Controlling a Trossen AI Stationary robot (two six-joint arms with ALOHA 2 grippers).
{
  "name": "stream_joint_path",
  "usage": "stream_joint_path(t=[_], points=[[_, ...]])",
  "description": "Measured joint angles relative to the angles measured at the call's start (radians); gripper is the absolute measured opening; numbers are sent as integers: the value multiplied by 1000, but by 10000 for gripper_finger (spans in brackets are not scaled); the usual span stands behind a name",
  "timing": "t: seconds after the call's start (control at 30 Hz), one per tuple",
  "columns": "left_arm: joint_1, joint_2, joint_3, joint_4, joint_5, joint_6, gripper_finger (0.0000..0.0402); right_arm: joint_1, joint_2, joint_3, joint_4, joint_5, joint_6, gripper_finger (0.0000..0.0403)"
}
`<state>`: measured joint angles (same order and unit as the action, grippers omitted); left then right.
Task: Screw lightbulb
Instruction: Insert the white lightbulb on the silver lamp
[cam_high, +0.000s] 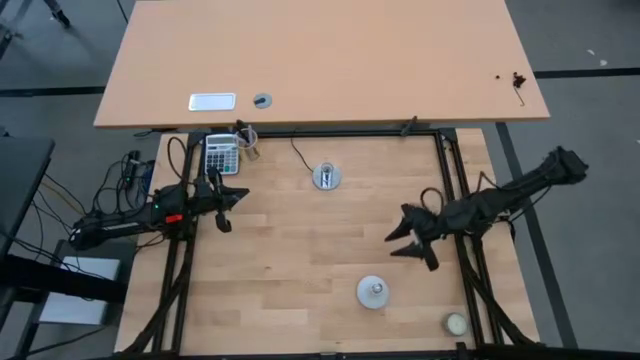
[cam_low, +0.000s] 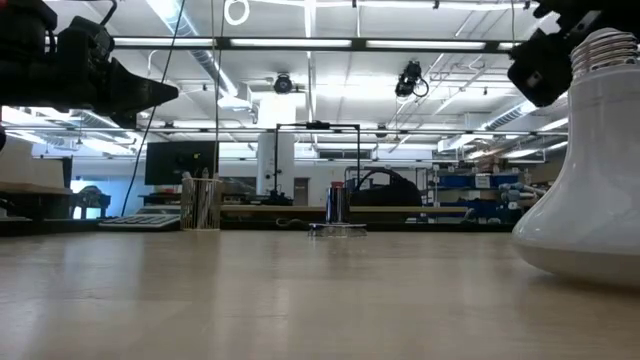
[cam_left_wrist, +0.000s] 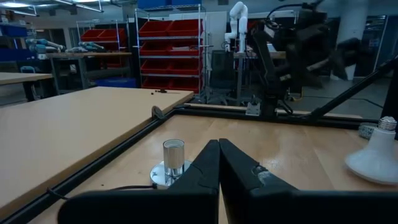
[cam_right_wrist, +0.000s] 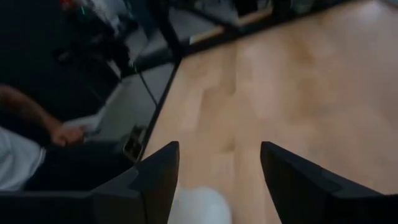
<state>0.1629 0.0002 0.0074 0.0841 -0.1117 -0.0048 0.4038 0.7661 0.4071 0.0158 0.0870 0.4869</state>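
The lightbulb (cam_high: 372, 292) stands on its white globe near the table's front edge, with its grey screw base up; it also fills the right of the low view (cam_low: 590, 190). The silver socket (cam_high: 326, 177) sits at the table's far middle, its upright centre showing in the left wrist view (cam_left_wrist: 173, 163). My right gripper (cam_high: 395, 245) hangs open above the wood, to the right of and farther back than the bulb, slanting down toward it. Its wrist view shows the globe (cam_right_wrist: 200, 208) low between the spread fingers. My left gripper (cam_high: 238, 196) waits shut at the left, pointing level at the socket.
A small cream-topped cylinder stands at the front right corner. A calculator (cam_high: 222, 153) and a pen cup (cam_high: 247, 143) stand at the far left. Black frame rails (cam_high: 450, 170) border the table. A person's arm (cam_right_wrist: 31, 121) shows beyond the table edge.
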Motion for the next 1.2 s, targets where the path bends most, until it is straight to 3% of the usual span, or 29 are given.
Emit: stream_joint_path(t=[0.33,0.5,0.83,1.2], points=[[0,0,0,0,0,0,8,250,297,162,1,157,135,265],[0,0,0,0,0,0,8,306,459,302,-145,280,150,271],[0,0,0,0,0,0,8,354,720,585,-547,286,225,279],[0,0,0,0,0,0,8,348,872,594,-523,277,246,286]])
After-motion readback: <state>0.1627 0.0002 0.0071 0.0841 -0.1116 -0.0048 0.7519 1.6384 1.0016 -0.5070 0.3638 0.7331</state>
